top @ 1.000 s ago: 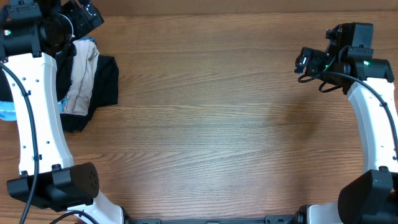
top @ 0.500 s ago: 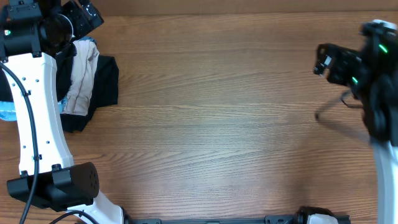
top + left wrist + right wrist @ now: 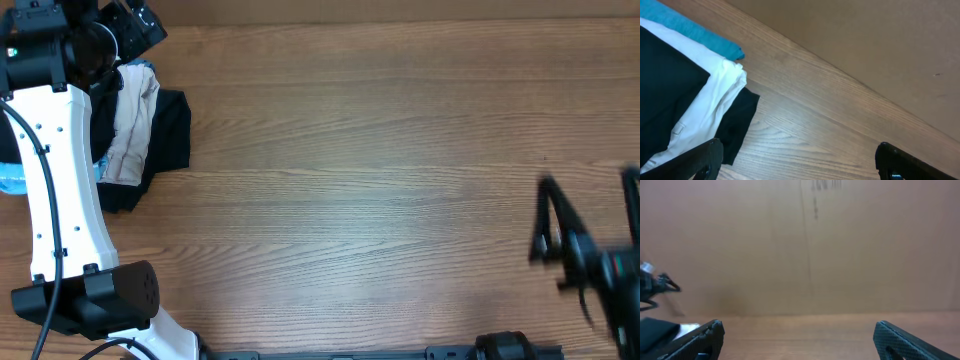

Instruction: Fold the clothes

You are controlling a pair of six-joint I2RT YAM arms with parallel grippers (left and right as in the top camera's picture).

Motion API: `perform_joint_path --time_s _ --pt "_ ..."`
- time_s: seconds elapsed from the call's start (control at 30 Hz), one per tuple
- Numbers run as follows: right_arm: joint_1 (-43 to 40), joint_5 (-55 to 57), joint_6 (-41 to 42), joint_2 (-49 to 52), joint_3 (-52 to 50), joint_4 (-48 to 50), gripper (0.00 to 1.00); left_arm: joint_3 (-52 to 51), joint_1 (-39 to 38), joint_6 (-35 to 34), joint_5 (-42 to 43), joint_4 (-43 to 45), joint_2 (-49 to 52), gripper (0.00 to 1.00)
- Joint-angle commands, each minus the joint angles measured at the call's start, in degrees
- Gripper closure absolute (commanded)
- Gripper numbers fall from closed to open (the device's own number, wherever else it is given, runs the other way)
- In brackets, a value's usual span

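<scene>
**Overhead:** right claw (image 3: 550,235) swung from far right of bench (image 3: 350,200) to near edge, motion-blurred. Left claw (image 3: 135,25) unmoved above pile. Black T-shirt (image 3: 175,130) lay bunched at bench's left end, under beige garment (image 3: 135,120), with light blue garment (image 3: 12,180) at the edge. Judged: right arm withdrawing, folding not begun.

**Left wrist:** claw released, empty, above pile.

**Right wrist:** claw released, nothing between fingers. Marks on brown wall (image 3: 800,245) too blurred to read. No brand or tag legible in any view.

Your right arm (image 3: 590,268) a blurred smear at the worktop's (image 3: 350,200) near right corner, cut off at the edge, black T-shirt (image 3: 175,130) partly hidden under beige garment (image 3: 135,120) and your left arm (image 3: 45,180), blue garment (image 3: 10,181) barely showing, left claw (image 3: 797,149) and right claw (image 3: 797,326) clipped below.
</scene>
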Motion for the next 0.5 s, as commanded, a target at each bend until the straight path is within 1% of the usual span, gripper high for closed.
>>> perform_joint_path --time_s 0.0,0.1,0.17,0.2,0.27,0.37,0.4,0.47 --pt "0.46 0.74 0.24 -9.9 -8.09 -0.46 0.0 -0.22 -0.11 -0.17 -0.74 0.11 0.48 0.0" --pt "0.46 0.76 3.89 -22.58 -20.17 -0.11 0.0 -0.22 -0.11 -0.17 -0.74 0.11 0.48 0.0" --pt "0.44 0.72 5.79 -28.98 -28.65 2.78 0.0 -0.22 -0.11 -0.17 -0.76 0.09 0.48 0.0" --pt "0.28 0.72 6.6 -30.49 -33.14 5.44 0.0 -0.22 -0.11 -0.17 -0.74 0.09 0.48 0.0" --pt "0.28 0.2 6.8 -30.1 -39.58 12.68 0.0 -0.22 -0.11 -0.17 -0.76 0.09 0.48 0.0" --pt "0.28 -0.15 6.8 -30.42 -53.13 33.97 0.0 -0.22 -0.11 -0.17 -0.74 0.09 0.48 0.0" --pt "0.28 -0.11 7.98 -30.42 -60.72 45.05 0.0 -0.22 -0.11 -0.17 -0.76 0.09 0.48 0.0" --pt "0.22 -0.09 9.42 -30.45 -66.25 52.81 0.0 -0.22 -0.11 -0.17 -0.76 0.09 0.48 0.0"
